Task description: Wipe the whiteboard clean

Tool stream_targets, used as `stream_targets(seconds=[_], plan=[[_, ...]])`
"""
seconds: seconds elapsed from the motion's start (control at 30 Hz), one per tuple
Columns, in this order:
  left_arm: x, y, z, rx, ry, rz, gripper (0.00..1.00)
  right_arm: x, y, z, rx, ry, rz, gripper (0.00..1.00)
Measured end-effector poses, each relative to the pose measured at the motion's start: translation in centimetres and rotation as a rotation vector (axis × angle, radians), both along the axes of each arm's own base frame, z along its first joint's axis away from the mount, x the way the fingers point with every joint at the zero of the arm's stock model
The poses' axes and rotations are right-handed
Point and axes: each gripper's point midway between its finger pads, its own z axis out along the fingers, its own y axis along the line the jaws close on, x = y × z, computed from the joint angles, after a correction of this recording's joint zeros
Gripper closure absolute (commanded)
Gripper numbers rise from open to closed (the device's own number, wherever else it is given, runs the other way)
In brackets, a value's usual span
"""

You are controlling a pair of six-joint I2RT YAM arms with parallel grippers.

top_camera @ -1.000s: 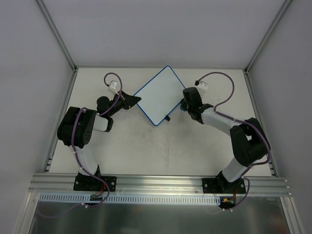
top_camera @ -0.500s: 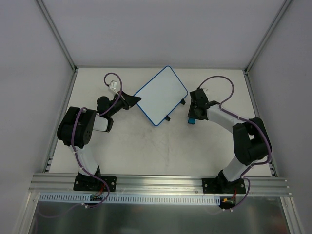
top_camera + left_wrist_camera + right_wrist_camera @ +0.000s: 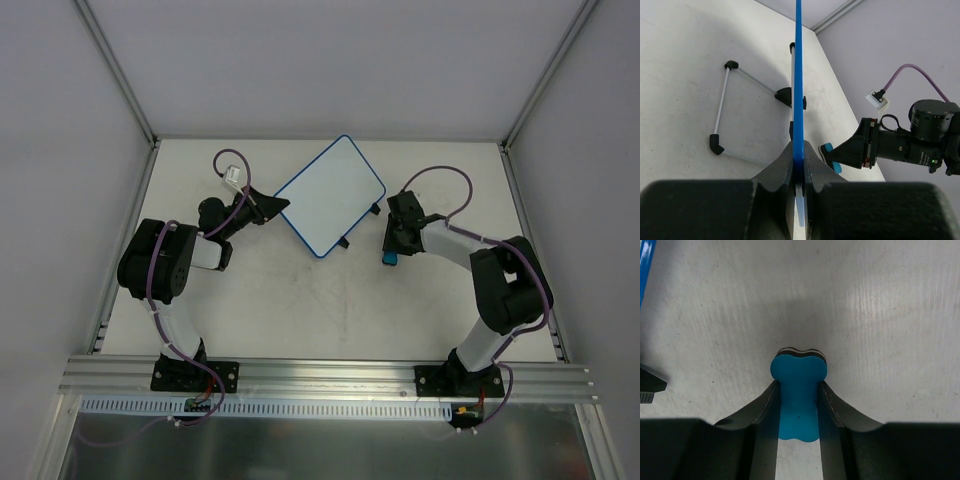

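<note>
The whiteboard [image 3: 331, 194] is white with a thin blue rim and sits turned like a diamond at the back middle of the table. My left gripper [image 3: 277, 207] is shut on its left corner. In the left wrist view the rim [image 3: 798, 75] runs edge-on out of the closed left gripper [image 3: 798, 156]. My right gripper [image 3: 389, 254] is off the board's right side, low over the table, shut on the blue bone-shaped eraser [image 3: 387, 259]. The right wrist view shows the eraser [image 3: 798, 372] pinched at its waist by the right gripper [image 3: 798, 392].
Two black tabs [image 3: 345, 242] stick out of the board's near-right edge. A thin wire stand with black ends [image 3: 722, 107] shows beside the board. The table [image 3: 300, 300] is white, with metal posts at the back corners and a rail along the near edge.
My right gripper has moved with the eraser from the board's right edge toward the near side, down over the bare table. The left arm and the board have not moved.
</note>
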Motion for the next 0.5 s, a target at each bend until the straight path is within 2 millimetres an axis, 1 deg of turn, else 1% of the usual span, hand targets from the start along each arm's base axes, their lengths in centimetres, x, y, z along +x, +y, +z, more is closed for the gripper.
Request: stream_targets(seconds=[0.03, 0.1, 0.13, 0.2, 0.23, 0.3, 0.37, 0.5], plan=[[-0.01, 0.0, 0.0, 0.0, 0.0, 0.0, 1.0, 0.03, 0.0, 0.0, 0.0, -0.002, 0.001, 0.71], [-0.01, 0.0, 0.0, 0.0, 0.0, 0.0, 1.0, 0.05, 0.0, -0.01, 0.0, -0.003, 0.002, 0.63], [0.0, 0.0, 0.01, 0.0, 0.0, 0.0, 1.0, 0.05, 0.01, -0.02, 0.0, -0.004, 0.003, 0.48], [-0.01, 0.0, 0.0, 0.0, 0.0, 0.0, 1.0, 0.05, -0.02, -0.1, -0.003, -0.005, 0.006, 0.4], [-0.01, 0.0, 0.0, 0.0, 0.0, 0.0, 0.99, -0.02, -0.05, -0.23, -0.004, -0.003, 0.01, 0.34], [0.0, 0.0, 0.01, 0.0, 0.0, 0.0, 0.96, 0.11, 0.04, -0.18, -0.005, -0.011, 0.016, 0.25], [0.0, 0.0, 0.0, 0.0, 0.0, 0.0, 0.95, 0.22, 0.05, -0.13, -0.007, -0.016, 0.021, 0.23], [-0.01, -0.01, 0.0, 0.001, -0.001, -0.001, 0.91, 0.25, 0.06, -0.1, -0.007, -0.018, 0.023, 0.23]])
